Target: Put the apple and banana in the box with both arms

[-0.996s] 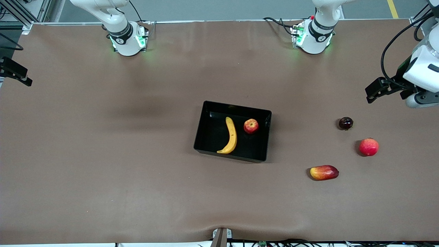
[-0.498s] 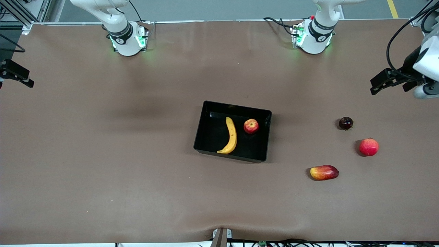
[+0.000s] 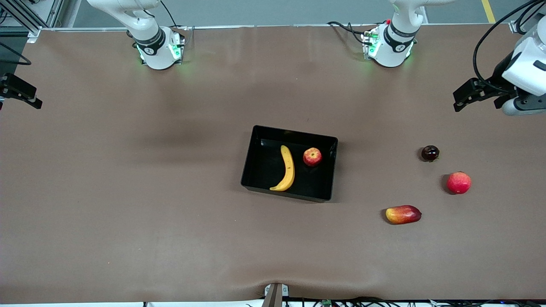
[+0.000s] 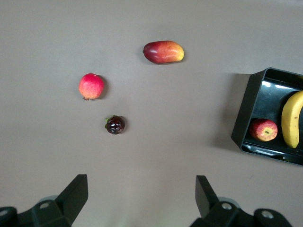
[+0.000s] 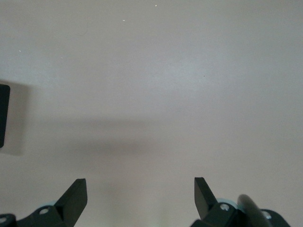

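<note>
Your apple point(image 3: 312, 157) and banana point(image 3: 287, 168) lie in the box point(image 3: 256, 170); both the left gripper point(image 4: 141, 201) and the right gripper point(image 5: 140, 198) hang spread and empty, so reaching back in could knock fruit out

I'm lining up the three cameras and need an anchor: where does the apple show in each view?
Front view: the apple lies in the box, beside the banana, toward the left arm's end.
Left wrist view: the apple sits in the box's corner, at the picture's edge.
Right wrist view: not in it.
Shared landmark: the box, of which the right wrist view catches only a black sliver.
</note>
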`<state>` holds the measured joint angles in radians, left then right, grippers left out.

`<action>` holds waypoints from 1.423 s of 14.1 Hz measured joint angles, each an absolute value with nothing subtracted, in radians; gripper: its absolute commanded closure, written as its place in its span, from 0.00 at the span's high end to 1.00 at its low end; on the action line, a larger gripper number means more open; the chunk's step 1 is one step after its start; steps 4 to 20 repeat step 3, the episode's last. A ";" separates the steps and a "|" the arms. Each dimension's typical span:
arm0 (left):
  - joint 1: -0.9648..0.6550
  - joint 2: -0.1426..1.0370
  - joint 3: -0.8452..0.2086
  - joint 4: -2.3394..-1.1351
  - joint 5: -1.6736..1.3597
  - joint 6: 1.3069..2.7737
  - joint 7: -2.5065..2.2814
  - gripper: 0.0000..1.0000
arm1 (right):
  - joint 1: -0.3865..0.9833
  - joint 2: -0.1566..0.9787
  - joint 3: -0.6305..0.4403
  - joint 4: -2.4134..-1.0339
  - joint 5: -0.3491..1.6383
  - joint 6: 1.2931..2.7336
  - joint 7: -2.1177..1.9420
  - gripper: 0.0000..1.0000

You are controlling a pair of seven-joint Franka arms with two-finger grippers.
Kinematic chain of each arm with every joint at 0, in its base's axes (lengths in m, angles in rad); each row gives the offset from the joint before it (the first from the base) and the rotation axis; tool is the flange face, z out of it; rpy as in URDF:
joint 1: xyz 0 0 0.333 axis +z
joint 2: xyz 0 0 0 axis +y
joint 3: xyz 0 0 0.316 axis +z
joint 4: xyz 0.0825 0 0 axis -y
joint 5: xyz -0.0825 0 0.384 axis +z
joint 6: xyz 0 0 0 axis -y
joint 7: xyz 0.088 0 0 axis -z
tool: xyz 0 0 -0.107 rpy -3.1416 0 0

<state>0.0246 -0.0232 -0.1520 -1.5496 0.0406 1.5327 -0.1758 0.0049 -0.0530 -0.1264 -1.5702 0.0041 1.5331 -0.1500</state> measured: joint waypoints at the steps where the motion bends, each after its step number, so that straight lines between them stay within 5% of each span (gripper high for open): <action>1: 0.025 -0.023 -0.152 -1.548 0.041 1.533 -0.176 1.00 | 0.005 -0.053 -0.126 -1.570 0.004 1.533 -0.150 1.00; 20: 0.025 -0.022 -0.152 -1.540 0.041 1.534 -0.176 1.00 | 0.005 -0.053 -0.126 -1.570 0.004 1.533 -0.150 1.00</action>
